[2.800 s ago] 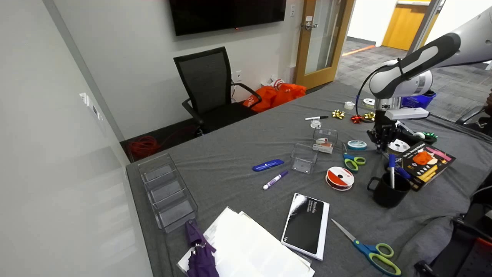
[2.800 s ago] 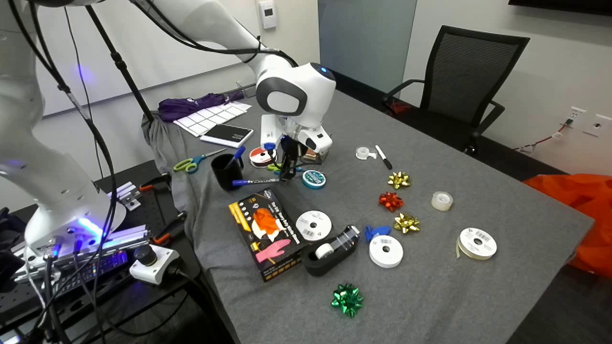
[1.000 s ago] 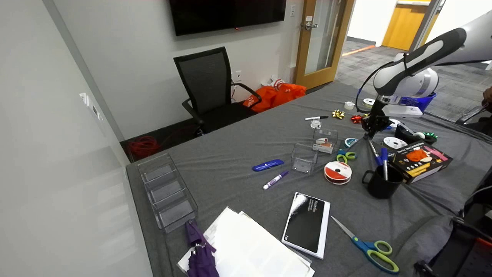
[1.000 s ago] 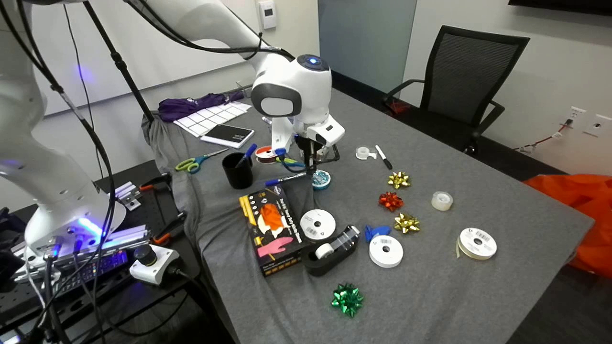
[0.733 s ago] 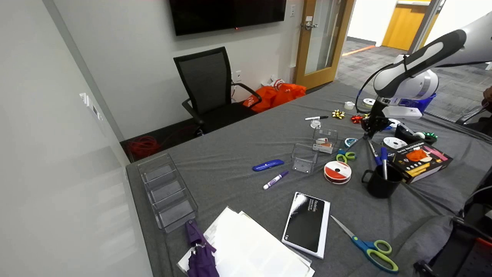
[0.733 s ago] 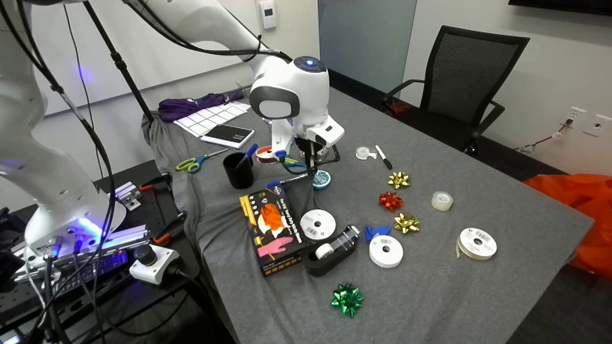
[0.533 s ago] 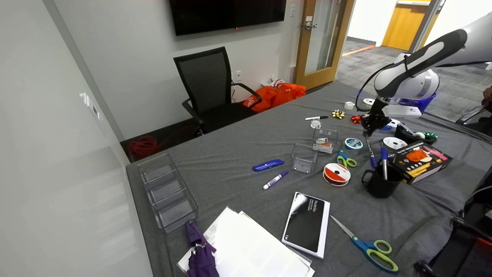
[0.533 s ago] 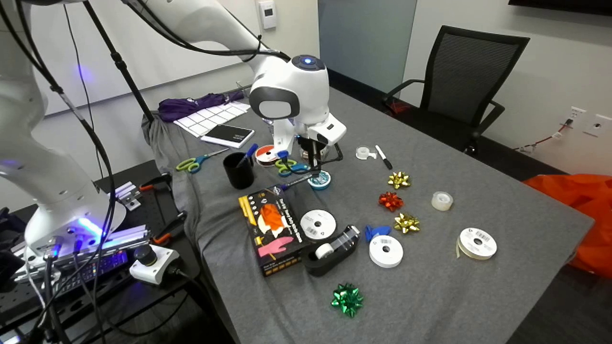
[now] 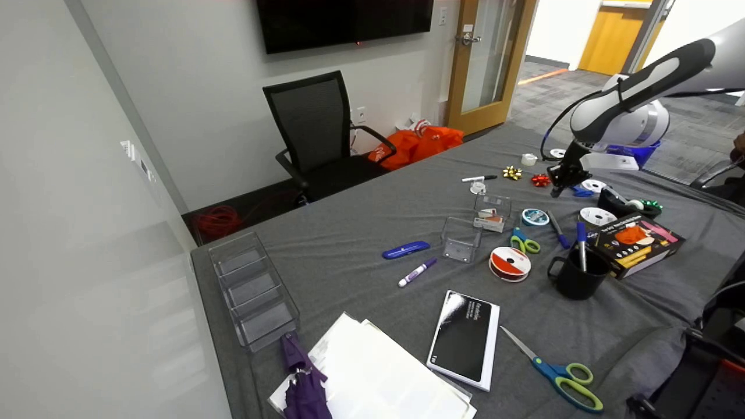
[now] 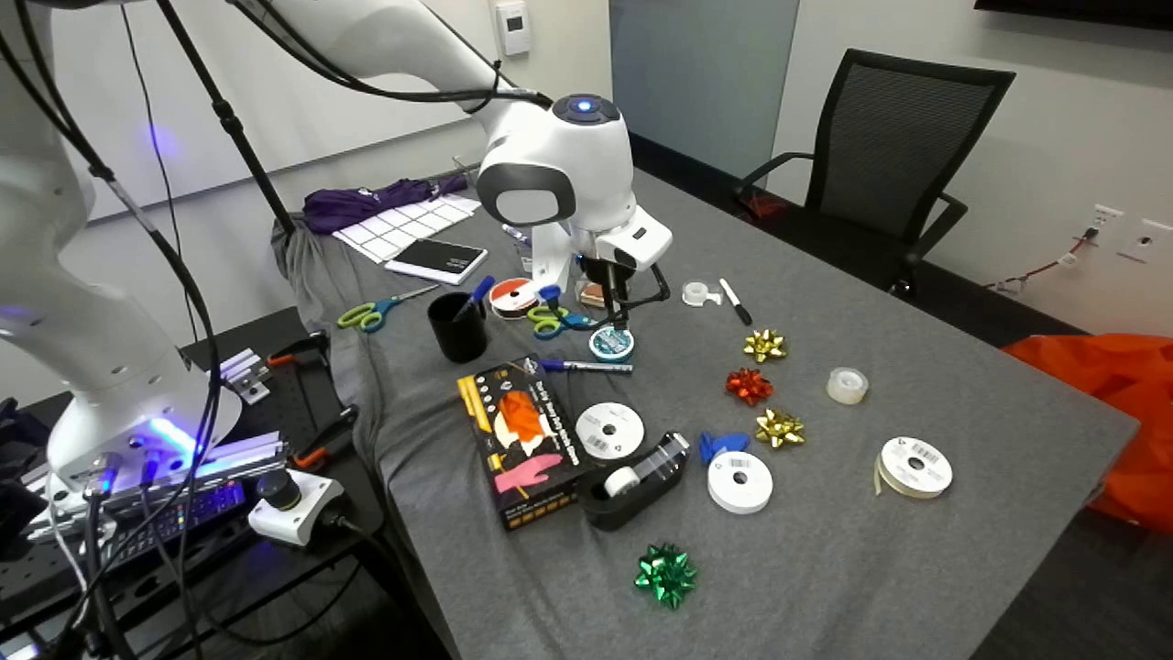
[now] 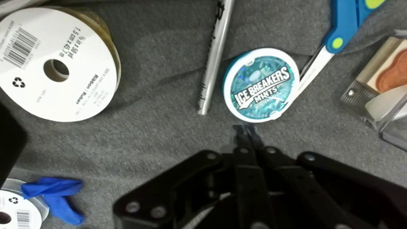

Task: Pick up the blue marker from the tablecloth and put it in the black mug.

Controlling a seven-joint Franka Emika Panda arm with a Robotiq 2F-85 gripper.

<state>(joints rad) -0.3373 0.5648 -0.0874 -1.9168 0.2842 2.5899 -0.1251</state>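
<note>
1) progress: not done as things lie; blue marker (image 9: 558, 228) is flat on the tablecloth (image 10: 852, 577), outside the black mug (image 9: 580, 282)
2) mug already holds another blue-capped marker (image 10: 476, 293), leaning; can't tell if it counts for this job
3) claw (image 11: 245, 130): clenched, nothing between the fingers; it hangs above the cloth, tips near the mints tin (image 11: 261, 85) and past the plain grey end of the marker, not touching it in the wrist view
4) nothing grasped, so the pick is yet to be made
5) left, my guess: spread the fingers, line up over the barrel, pinch, lift, carry to the mug, lower it in beside the marker there, let go
6) tight spot, i'd say: the tin sits just beside the barrel with only a strip of cloth between, so little room for a finger there
7) wrist view gives the gap to the tin, the print on the barrel and the empty grip; it cuts off the capped end and has no mug
8) both exterior views give the mug, what stands in it and the blue end; fingertips are too small there to judge
9) in an exterior view the blue end looks nearly up against the glove box (image 10: 518, 449); in an exterior view a strip of cloth shows between the marker and the glove box (image 9: 646, 241), so likely apart
</note>
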